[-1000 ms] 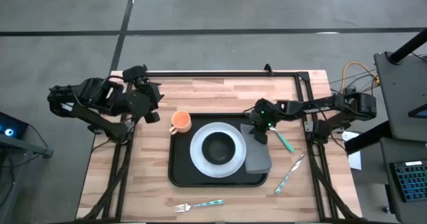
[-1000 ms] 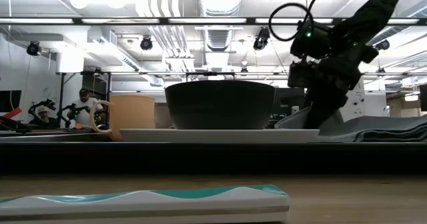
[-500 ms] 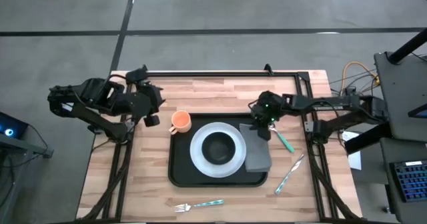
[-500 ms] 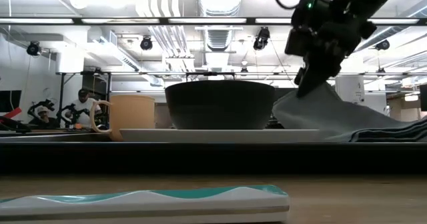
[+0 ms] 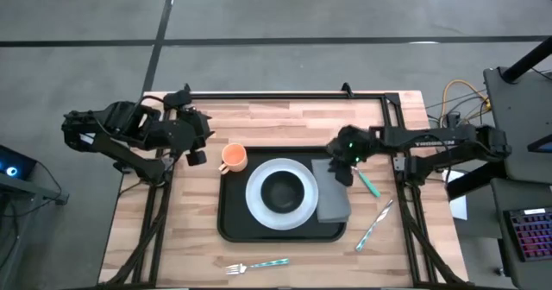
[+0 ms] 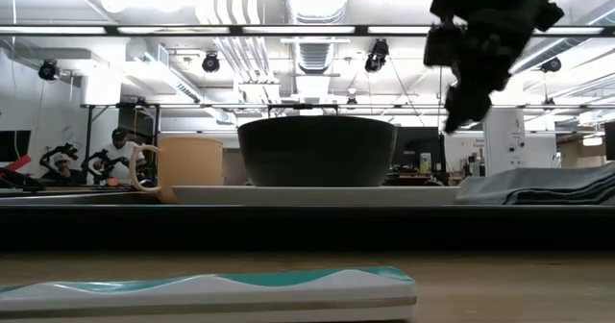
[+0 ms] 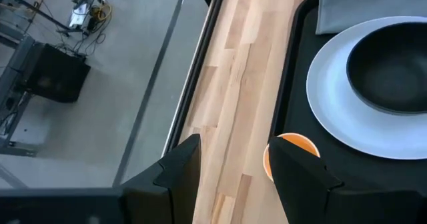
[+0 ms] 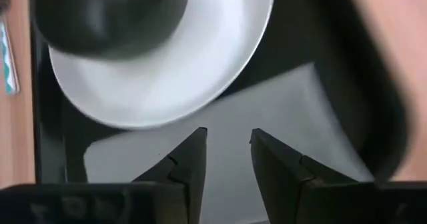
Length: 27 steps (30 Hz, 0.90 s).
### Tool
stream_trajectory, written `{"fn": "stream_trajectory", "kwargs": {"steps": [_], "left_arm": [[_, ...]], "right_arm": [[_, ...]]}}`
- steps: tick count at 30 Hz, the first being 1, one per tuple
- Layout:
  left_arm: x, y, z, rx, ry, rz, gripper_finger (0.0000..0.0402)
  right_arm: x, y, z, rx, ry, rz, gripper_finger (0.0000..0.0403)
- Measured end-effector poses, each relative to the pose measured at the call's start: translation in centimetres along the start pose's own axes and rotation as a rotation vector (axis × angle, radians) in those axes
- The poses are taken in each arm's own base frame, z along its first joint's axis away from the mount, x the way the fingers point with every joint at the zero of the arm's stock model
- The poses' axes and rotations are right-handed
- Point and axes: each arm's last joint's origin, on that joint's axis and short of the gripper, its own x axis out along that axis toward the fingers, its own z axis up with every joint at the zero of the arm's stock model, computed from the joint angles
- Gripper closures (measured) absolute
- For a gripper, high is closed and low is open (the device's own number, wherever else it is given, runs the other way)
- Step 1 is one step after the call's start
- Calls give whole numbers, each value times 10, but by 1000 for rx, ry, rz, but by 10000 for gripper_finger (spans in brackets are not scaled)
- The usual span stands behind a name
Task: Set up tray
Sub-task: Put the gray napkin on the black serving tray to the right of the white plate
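The black tray (image 5: 226, 214) lies mid-table. On it rest a white plate (image 5: 257, 211) bearing a black bowl (image 5: 281, 192), an orange cup (image 5: 234, 158) at its far left corner, and a grey folded napkin (image 5: 333, 202) lying flat along its right side. My right gripper (image 5: 345, 169) hovers open above the napkin's far end, clear of it in the low view (image 6: 467, 111); the napkin (image 8: 267, 117) fills the lower middle of its wrist view. My left gripper (image 5: 197, 143) waits open at the table's far left, the cup (image 7: 293, 146) just beyond its fingers.
A teal-handled utensil (image 5: 369, 184) lies on the wood right of the tray, another utensil (image 5: 373, 225) nearer the right edge. A teal-handled fork (image 5: 257, 265) lies by the near edge, close to the low camera (image 6: 211, 289). Bare wood shows left of the tray.
My right gripper lifted the napkin's far end off the tray, then let go and rose higher. The raised end has fallen back, and the napkin lies flat on the tray again. The left arm has kept still.
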Motion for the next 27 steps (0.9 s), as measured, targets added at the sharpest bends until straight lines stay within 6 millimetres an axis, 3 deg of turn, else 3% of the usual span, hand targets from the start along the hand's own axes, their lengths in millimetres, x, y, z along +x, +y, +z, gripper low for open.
{"fn": "stream_trajectory", "kwargs": {"steps": [10,22,27], "left_arm": [[0,0,0,-33,-1,1,244],[0,0,0,-39,0,1,244],[0,0,0,-38,1,1,244]], "right_arm": [[43,35,-19,-44,56,97,315],[90,45,-33,-46,147,89,321],[99,49,-25,-52,132,100,324]]}}
